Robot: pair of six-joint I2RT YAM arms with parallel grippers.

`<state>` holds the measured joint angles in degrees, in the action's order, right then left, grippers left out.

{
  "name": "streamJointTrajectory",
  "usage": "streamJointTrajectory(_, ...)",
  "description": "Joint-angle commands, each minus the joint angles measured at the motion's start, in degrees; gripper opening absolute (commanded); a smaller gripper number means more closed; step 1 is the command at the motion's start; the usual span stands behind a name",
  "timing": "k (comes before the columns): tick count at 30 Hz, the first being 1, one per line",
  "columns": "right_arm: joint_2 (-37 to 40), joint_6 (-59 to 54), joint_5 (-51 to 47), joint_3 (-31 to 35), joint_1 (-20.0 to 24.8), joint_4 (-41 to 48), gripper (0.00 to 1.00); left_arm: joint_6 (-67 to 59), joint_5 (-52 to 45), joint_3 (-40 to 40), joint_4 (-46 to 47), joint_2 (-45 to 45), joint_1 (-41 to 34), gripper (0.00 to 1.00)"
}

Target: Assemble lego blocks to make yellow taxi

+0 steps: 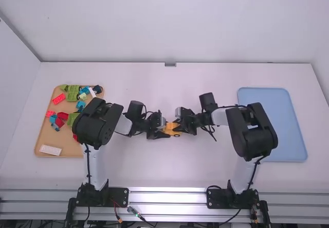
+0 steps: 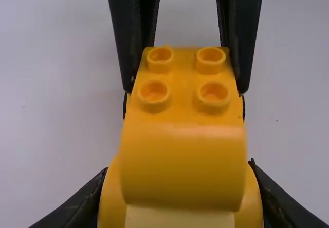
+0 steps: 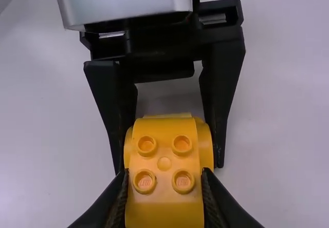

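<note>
The yellow-orange plastic block assembly, with round studs and a curved raised section, is located at the centre of the high view, between the two grippers. Whether its underside bears on the table is not determinable.

The left gripper is closed on the broad end, one finger against each flank. The right gripper is closed on the narrower, four-studded end. The two grippers face each other across the assembly. The step in hand appears to be joining or seating yellow sections.

Probable faults:
- Uneven pressing, caused by the grippers being out of line, may leave a joint gapped or skewed.
- Opposed pull, caused by one arm withdrawing before its fingers release, may separate the sections.
- Slip is likely if the smooth, curved flanks are loaded off-centre.
- Finger collision is possible, as the two sets of tips work close together.

Outward from the work: the white table surrounds it; at the left of the frame, the tan tray holds mixed coloured blocks; at the right, the light blue tray lies beyond the right arm.
</note>
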<state>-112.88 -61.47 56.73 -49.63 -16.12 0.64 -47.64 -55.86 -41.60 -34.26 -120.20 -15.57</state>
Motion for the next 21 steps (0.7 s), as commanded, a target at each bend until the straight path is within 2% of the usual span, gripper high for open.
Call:
streamJointTrajectory(1,-3.80,1.66,-13.44,0.28,-3.80,1.27,0.00,1.31,2.99,1.01,0.85,-0.68,-1.46,0.26)
streamJointTrajectory(14,-3.80,1.46,-15.56,0.15,-3.76,2.86,0.00,1.33,2.91,0.96,0.83,-0.68,-1.33,0.26)
streamJointTrajectory(21,-3.80,2.95,-20.94,0.15,-5.46,2.82,0.00,1.31,2.91,0.98,0.83,-0.68,-1.29,0.26)
